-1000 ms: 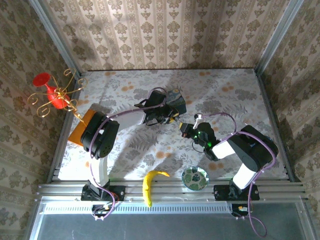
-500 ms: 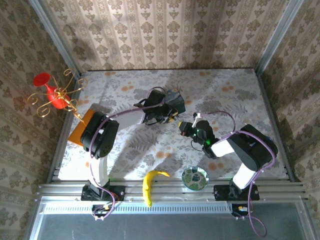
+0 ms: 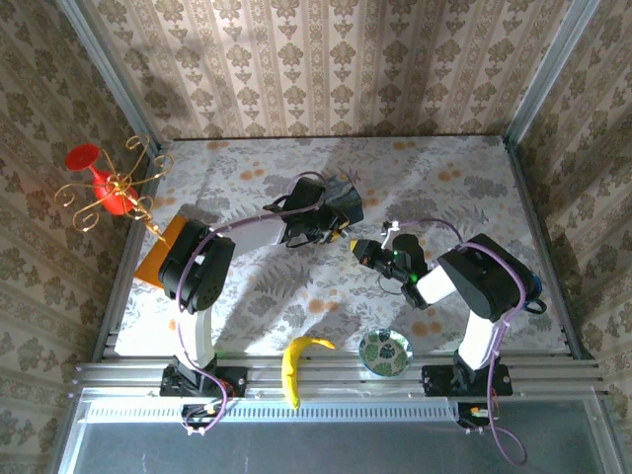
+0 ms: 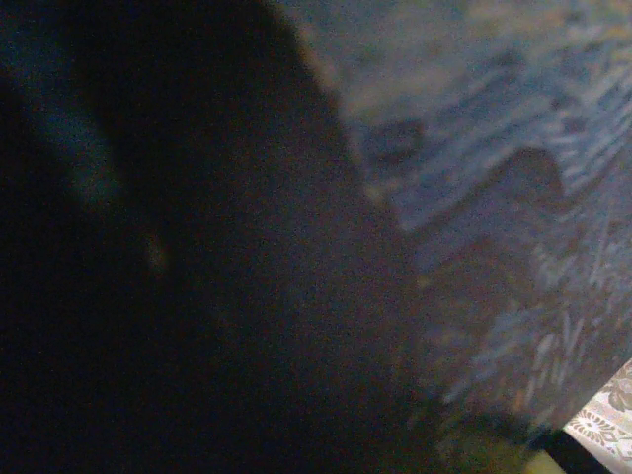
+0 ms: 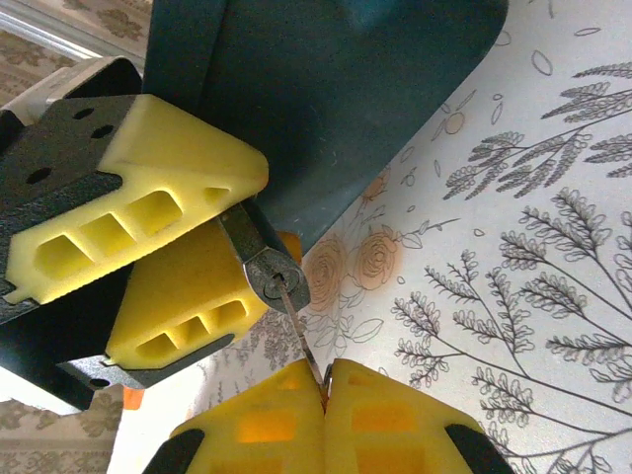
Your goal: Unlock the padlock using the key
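In the right wrist view, the small silvery padlock [image 5: 269,272] sits clamped between the yellow fingers [image 5: 158,178] of my left gripper [image 5: 252,237]. It hangs just in front of the dark blue box [image 5: 336,99]. My right gripper [image 5: 326,390] is shut on the thin key [image 5: 301,336], whose blade tip sits in the padlock's keyhole. From above, the left gripper [image 3: 334,233] and right gripper [image 3: 363,253] meet tip to tip beside the blue box [image 3: 346,200]. The left wrist view is dark, with the box's painted surface [image 4: 513,197] close up.
A banana [image 3: 296,363] and a small patterned bowl [image 3: 384,350] lie near the front rail. A red vase with a gold wire stand [image 3: 99,183] stands at the far left, next to an orange block [image 3: 158,252]. Wallpapered walls enclose the flowered table [image 3: 444,178].
The right arm has shifted slightly left, bringing its gripper and the key closer to the padlock. The left arm has stayed still.
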You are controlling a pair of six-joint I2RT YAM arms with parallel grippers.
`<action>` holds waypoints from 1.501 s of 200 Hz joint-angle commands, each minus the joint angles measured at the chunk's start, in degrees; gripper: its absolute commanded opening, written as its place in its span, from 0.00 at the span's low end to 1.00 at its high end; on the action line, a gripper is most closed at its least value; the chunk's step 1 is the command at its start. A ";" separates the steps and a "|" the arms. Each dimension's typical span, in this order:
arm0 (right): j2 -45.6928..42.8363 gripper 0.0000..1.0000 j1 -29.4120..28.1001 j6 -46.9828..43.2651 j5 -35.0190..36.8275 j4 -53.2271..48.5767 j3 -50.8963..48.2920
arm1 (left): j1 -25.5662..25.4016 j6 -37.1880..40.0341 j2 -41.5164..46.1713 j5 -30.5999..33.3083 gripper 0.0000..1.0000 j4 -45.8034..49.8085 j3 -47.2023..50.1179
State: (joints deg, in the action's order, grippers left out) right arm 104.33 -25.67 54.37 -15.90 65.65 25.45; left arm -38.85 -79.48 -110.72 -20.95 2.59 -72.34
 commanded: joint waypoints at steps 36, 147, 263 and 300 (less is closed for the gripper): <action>0.22 0.00 0.42 0.65 -1.19 2.13 0.89 | -1.27 0.49 1.83 -8.60 0.00 3.14 0.93; -13.18 0.00 1.15 -1.38 -4.73 -21.00 4.42 | 0.18 4.04 3.49 -13.19 0.00 8.04 0.14; -6.30 0.00 2.82 5.70 -13.43 -12.03 7.24 | 0.44 3.55 3.23 -13.95 0.00 7.30 -0.44; -4.93 0.00 2.81 6.63 -13.60 -10.22 6.98 | -0.02 2.00 2.92 -14.20 0.00 5.26 0.00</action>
State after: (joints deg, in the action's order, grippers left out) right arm 98.39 -22.87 59.07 -29.19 49.67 30.02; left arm -36.64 -75.24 -108.99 -27.18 6.83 -72.03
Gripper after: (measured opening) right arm 0.046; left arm 0.280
